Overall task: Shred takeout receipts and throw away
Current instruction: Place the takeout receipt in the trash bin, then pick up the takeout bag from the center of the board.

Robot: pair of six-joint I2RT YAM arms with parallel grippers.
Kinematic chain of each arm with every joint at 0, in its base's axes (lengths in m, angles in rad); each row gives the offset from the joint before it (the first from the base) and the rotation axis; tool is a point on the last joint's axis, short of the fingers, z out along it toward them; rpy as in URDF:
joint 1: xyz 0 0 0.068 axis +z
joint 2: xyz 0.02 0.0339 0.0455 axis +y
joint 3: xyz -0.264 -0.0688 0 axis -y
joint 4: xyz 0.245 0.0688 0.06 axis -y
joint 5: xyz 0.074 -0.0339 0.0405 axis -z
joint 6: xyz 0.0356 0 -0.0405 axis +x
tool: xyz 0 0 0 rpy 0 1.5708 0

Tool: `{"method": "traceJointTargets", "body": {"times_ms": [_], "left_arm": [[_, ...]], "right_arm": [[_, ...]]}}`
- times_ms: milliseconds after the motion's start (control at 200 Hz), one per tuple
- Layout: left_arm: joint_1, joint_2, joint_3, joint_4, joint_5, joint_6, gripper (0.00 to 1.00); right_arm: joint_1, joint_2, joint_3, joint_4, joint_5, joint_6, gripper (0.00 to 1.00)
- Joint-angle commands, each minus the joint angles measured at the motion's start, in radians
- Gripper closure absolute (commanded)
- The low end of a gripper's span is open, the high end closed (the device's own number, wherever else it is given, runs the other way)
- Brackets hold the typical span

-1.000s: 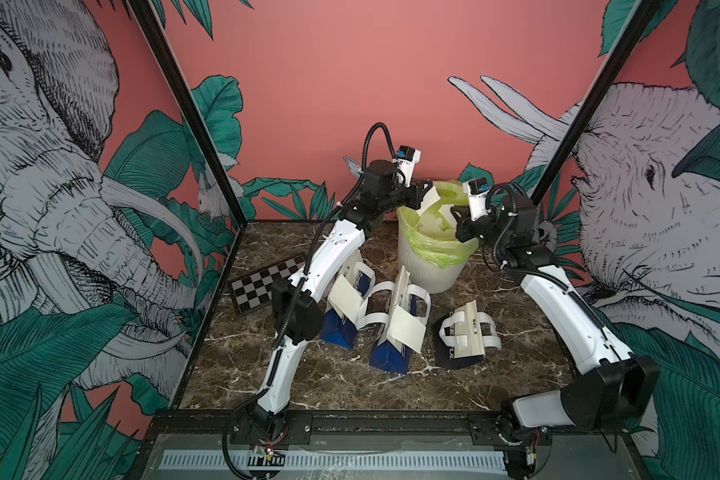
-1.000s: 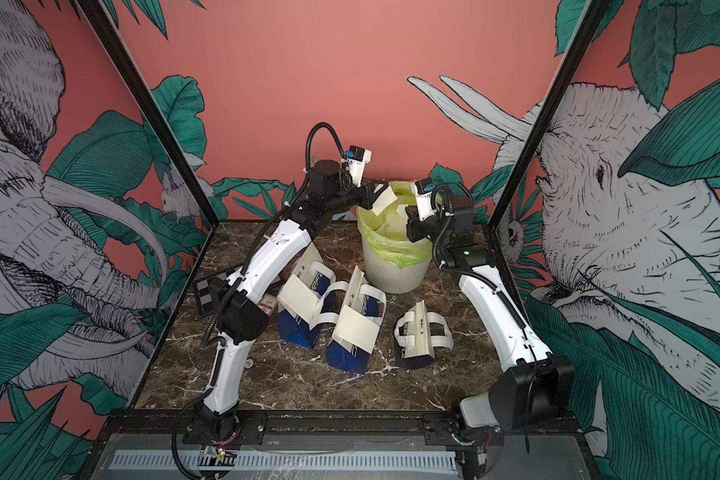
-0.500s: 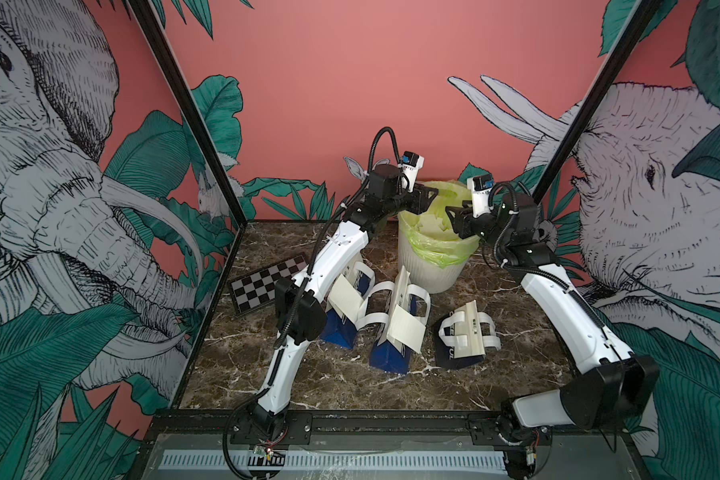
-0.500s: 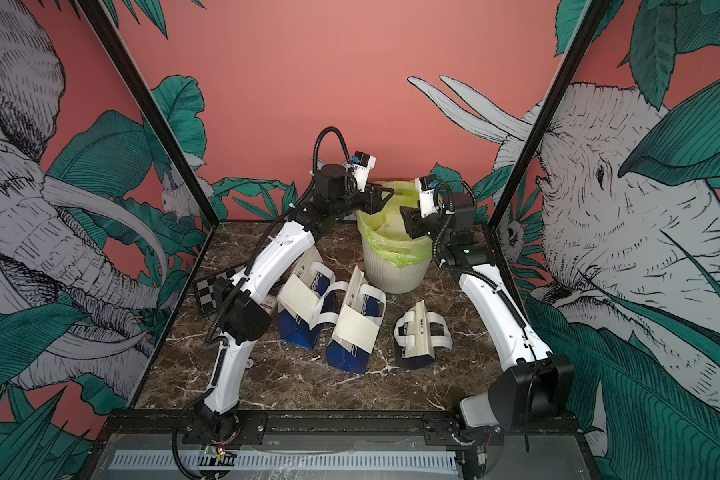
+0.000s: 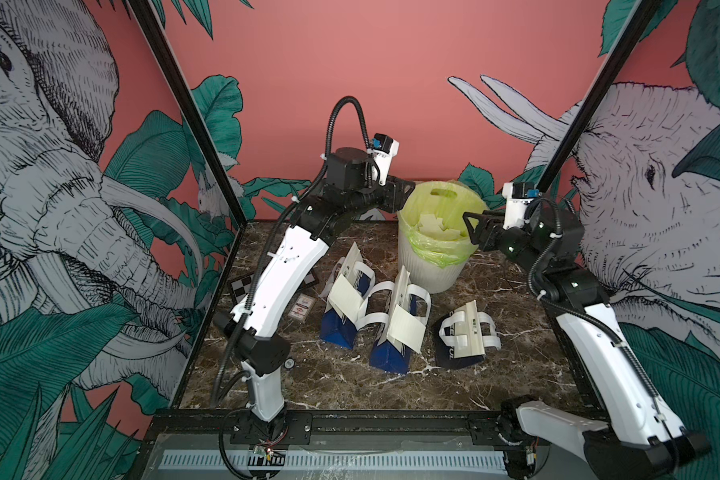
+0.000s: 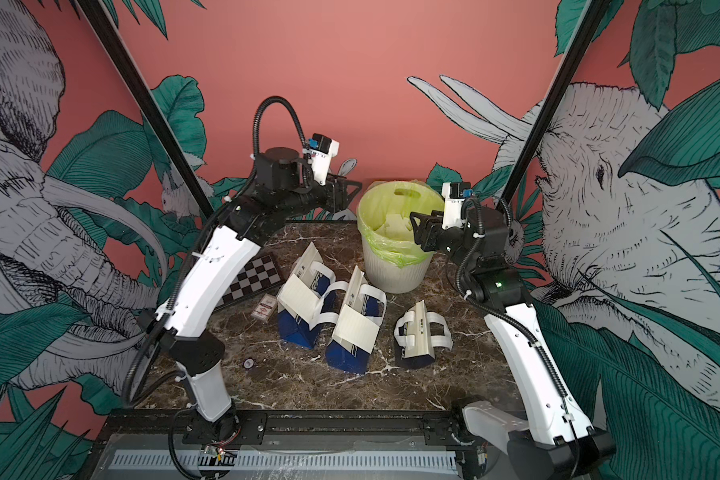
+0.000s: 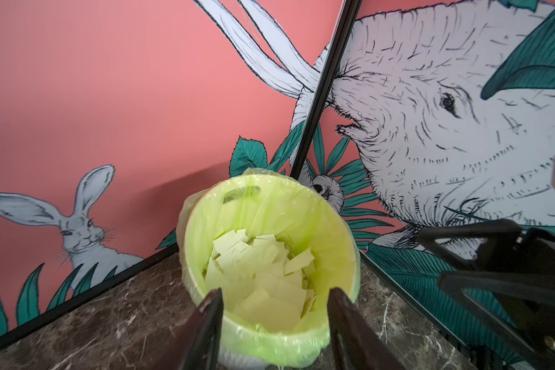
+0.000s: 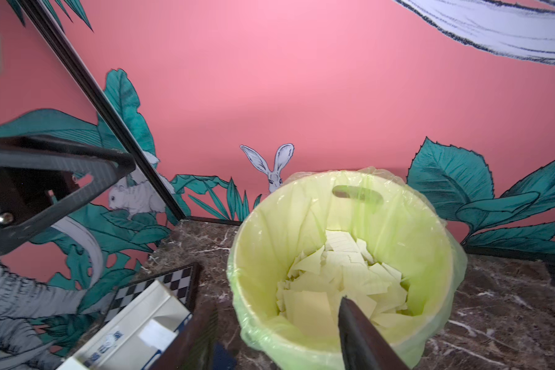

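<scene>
Left gripper (image 7: 274, 323) is hovering at the near rim of the waste bin (image 5: 429, 274). Its fingers (image 7: 205, 320) are spread apart w/ nothing btwn them; only liner and scraps are showing through the gap. Right gripper (image 8: 279, 339) is hanging at the opposite rim, jaws likewise parted and empty. The bin, a ribbed white tub w/ a yellow-green plastic liner, is standing at the back of the marble tabletop (image 5: 350, 386).

Torn receipt pieces (image 7: 260, 272) are lying inside the bin, below and beyond both sets of fingertips and touching neither. They're forming a loose heap of flat, jagged-edged slips, looking pale yellow-green under the liner's tint. Faint ruled lines are showing on a few in the right wrist view.

Two whole receipts are lying well apart from both grippers, toward the front. One receipt (image 5: 347, 298) is resting on a blue takeout bag (image 5: 337, 334), the second receipt (image 5: 407, 330) on the neighbouring bag (image 5: 387, 357). Both are plain white rectangles, tilting w/ the bag faces.
</scene>
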Motion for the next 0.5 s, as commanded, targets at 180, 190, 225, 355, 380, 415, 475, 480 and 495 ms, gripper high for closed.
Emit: {"method": "traceJointTargets", "body": {"times_ms": [180,190,225,355,380,415,475,480,495], "left_arm": [[-0.101,-0.255,-0.45,-0.231,-0.069,-0.024,0.47],[-0.101,-0.262,-0.471,-0.226,-0.066,-0.029,0.47],[-0.104,-0.29,-0.531,-0.209,-0.057,-0.049,0.47],[-0.121,-0.35,-0.666,-0.135,0.002,-0.103,0.45],[-0.124,-0.352,-0.678,-0.125,0.011,-0.111,0.45],[-0.127,-0.352,-0.692,-0.112,0.018,-0.12,0.45],[-0.126,-0.345,-0.7,-0.104,0.009,-0.134,0.45],[-0.126,-0.344,-0.7,-0.103,0.009,-0.136,0.45],[-0.126,-0.341,-0.7,-0.1,0.007,-0.141,0.45]], "right_arm": [[0.229,-0.118,-0.165,-0.12,0.091,0.234,0.42],[0.233,-0.124,-0.172,-0.119,0.092,0.244,0.42],[0.247,-0.144,-0.2,-0.117,0.094,0.27,0.43],[0.292,-0.207,-0.26,-0.17,0.131,0.352,0.44],[0.301,-0.213,-0.266,-0.179,0.136,0.367,0.44],[0.315,-0.217,-0.266,-0.191,0.144,0.386,0.44],[0.343,-0.216,-0.266,-0.207,0.146,0.425,0.44],[0.345,-0.215,-0.266,-0.207,0.147,0.427,0.45],[0.353,-0.214,-0.266,-0.212,0.146,0.438,0.46]]}}
